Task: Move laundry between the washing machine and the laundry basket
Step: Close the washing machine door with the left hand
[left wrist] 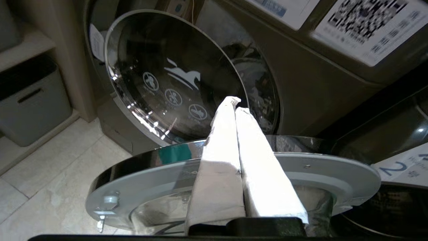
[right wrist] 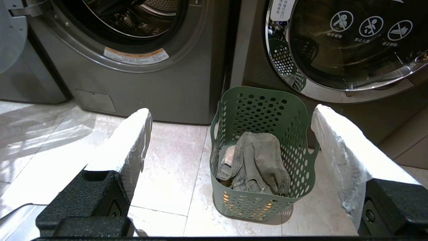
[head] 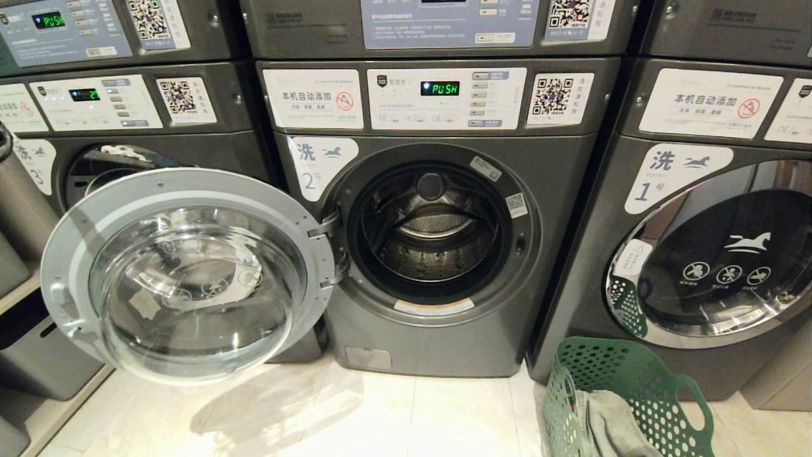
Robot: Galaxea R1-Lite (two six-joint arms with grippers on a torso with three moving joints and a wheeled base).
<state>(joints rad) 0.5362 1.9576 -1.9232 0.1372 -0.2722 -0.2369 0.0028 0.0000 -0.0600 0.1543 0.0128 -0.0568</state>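
Observation:
The washing machine (head: 444,343) labelled 2 stands in the middle with its round door (head: 184,273) swung wide to the left. Its drum (head: 431,235) looks empty. The green laundry basket (head: 634,368) sits on the floor at the lower right and holds laundry, a faded grey-green denim garment (right wrist: 257,160). My right gripper (right wrist: 231,110) hangs open, back from the basket (right wrist: 234,201), with nothing between its white-wrapped fingers. My left gripper (left wrist: 235,103) is shut and empty, just over the rim of the open door (left wrist: 317,167). Only my left gripper shows, at the far left edge of the head view.
Machine 1 (head: 717,266) with its door closed stands right behind the basket. Machine 3 (head: 95,165) sits behind the open door on the left. A grey storage bin (left wrist: 33,103) fills a low shelf at the far left. Pale tiled floor (head: 380,412) lies before the machines.

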